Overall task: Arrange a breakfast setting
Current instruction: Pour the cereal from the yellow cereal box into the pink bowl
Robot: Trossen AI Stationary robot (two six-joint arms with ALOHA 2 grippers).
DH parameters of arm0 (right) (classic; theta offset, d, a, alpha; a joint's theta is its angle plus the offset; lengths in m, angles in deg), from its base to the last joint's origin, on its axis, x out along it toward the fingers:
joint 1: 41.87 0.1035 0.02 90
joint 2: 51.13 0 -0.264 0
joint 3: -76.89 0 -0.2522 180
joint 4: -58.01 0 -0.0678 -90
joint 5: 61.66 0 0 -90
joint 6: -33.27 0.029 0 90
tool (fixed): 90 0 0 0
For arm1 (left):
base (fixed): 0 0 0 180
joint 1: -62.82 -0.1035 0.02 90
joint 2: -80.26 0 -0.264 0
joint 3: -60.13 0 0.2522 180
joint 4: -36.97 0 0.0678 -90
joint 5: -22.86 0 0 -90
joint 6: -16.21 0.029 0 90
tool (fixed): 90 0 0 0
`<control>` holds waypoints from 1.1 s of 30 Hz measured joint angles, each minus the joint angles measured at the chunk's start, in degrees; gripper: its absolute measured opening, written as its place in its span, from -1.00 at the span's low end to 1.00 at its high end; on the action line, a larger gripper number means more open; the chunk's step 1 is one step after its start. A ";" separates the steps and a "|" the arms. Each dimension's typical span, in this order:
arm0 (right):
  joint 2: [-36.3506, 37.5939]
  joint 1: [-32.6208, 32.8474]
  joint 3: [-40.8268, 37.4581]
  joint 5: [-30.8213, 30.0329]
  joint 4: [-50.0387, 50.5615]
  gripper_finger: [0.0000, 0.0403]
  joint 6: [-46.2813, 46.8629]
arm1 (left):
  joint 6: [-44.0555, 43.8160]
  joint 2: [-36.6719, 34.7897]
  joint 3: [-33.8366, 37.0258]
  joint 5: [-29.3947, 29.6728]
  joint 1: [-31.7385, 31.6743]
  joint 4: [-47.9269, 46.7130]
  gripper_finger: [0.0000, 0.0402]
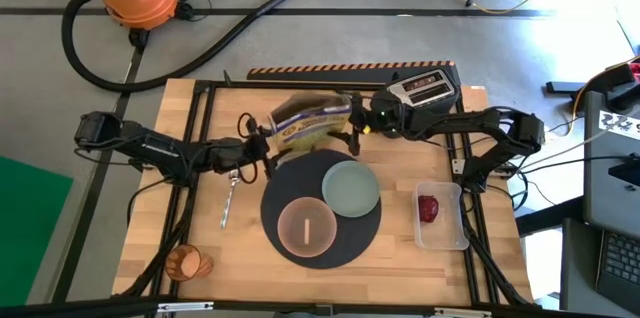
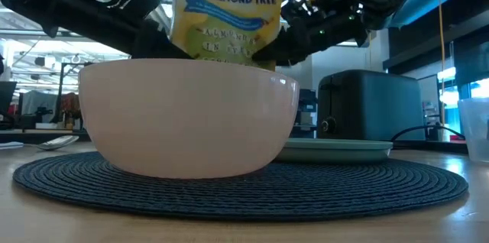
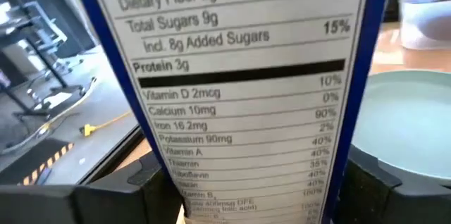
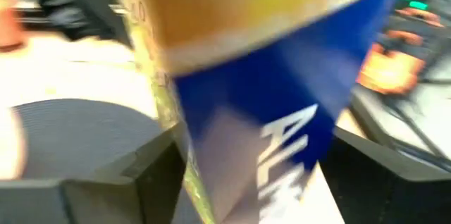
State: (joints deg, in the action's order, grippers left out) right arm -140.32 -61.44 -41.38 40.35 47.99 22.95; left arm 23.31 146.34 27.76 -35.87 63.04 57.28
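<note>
Two arms on one item right now. From the high view, a tall blue-and-yellow cardboard cereal box point(image 1: 310, 118) is tipped over just past the far edge of the large round dark-grey woven mat point(image 1: 300, 173), with the left gripper point(image 1: 262, 143) on one side and the right gripper point(image 1: 352, 126) on the other. On the mat sit the pink bowl point(image 1: 306, 226) and the pale green plate point(image 1: 351, 188), edges touching. The metal spoon point(image 1: 229, 198) lies just beside the mat, the orange translucent cup point(image 1: 190, 261) sits near the front corner, and the red apple point(image 1: 428, 208) is in a clear plastic tub point(image 1: 440, 233). The low view adds height: the box hangs in the air above and behind the bowl, with the black toaster point(image 2: 374, 105) farther back. The left wrist view shows what the top-down one can't: the box's nutrition panel is clamped between that arm's fingers point(image 3: 151, 185), so it's grasping the box. In the right wrist view the box is smeared with blur and I can't tell whether that gripper has it or has let go. My guess is the box is light with thin walls that buckle easily, so hold it across the narrow sides, gently.
</note>
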 joint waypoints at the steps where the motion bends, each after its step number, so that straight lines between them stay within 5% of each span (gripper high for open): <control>1: 0.00 0.00 0.00 -2.02 -0.11 0.51 0.76 | -0.77 0.00 0.00 0.12 -0.36 -0.04 0.32; 19: 0.13 0.09 0.00 -24.92 -2.09 0.65 12.62 | -18.99 1.91 0.00 6.18 -3.79 -4.29 0.32; 33: 8.42 3.10 0.00 -24.07 -0.05 0.55 18.35 | -17.08 11.12 -0.09 9.90 0.46 5.96 0.32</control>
State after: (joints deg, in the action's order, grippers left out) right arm -131.90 -58.34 -41.38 16.28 47.95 41.30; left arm 6.23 157.46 27.67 -25.97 63.49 63.23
